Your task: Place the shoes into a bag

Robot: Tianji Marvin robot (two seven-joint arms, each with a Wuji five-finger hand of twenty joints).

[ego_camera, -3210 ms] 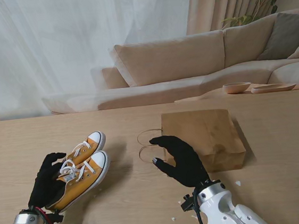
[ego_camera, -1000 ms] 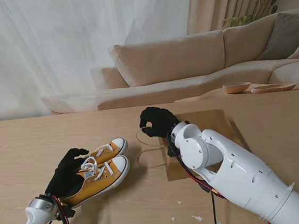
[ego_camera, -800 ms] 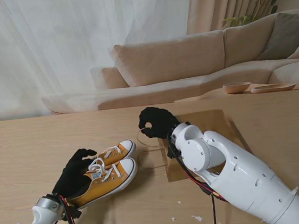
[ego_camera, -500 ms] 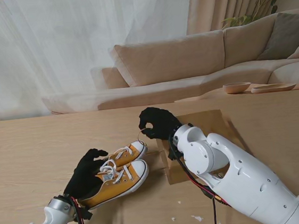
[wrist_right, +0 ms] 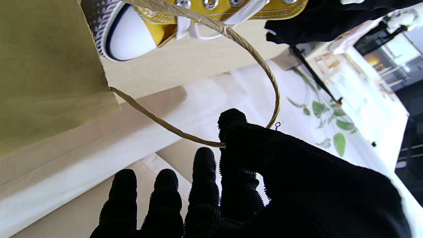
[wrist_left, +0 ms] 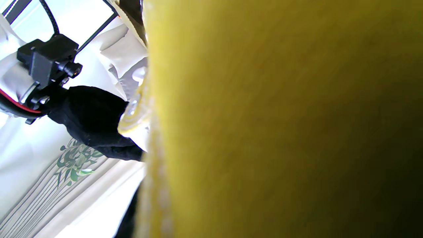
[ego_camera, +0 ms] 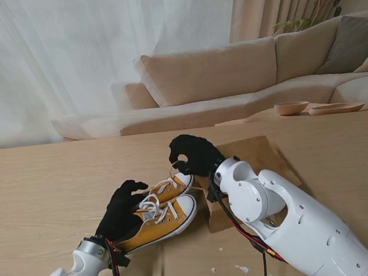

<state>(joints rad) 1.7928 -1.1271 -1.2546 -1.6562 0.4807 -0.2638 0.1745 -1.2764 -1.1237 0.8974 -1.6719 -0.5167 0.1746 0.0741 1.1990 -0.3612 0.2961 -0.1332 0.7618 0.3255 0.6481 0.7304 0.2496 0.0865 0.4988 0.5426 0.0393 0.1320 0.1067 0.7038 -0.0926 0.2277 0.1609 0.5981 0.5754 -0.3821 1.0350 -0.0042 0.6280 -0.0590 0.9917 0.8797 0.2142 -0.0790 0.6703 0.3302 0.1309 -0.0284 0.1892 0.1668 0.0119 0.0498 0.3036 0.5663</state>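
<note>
**Kid:** What do the shoes look like?

**Helper:** The shoes [ego_camera: 157, 211] are yellow, with white laces, white toe caps and white soles. They are held side by side above the wooden table [ego_camera: 38, 186], toes pointing at the open end of the brown paper bag [ego_camera: 265, 159]. The bag lies flat, just to their right.

**Kid:** Who has them?

**Helper:** The left hand [ego_camera: 122, 209], in a black glove, holds the heel end of both shoes.

**Kid:** And the other hand?

**Helper:** The right hand [ego_camera: 191, 154] pinches the bag's string handle [wrist_right: 264, 71] between its thumb and a finger, holding it up off the table.

**Kid:** What can't you see?

**Helper:** The big white right arm covers most of the bag. In the left wrist's view, blurry yellow cloth fills most of the picture. In the right wrist's view, only one toe cap [wrist_right: 127, 34] and some lace holes show. I cannot tell if the toes are inside the bag's mouth yet.
</note>
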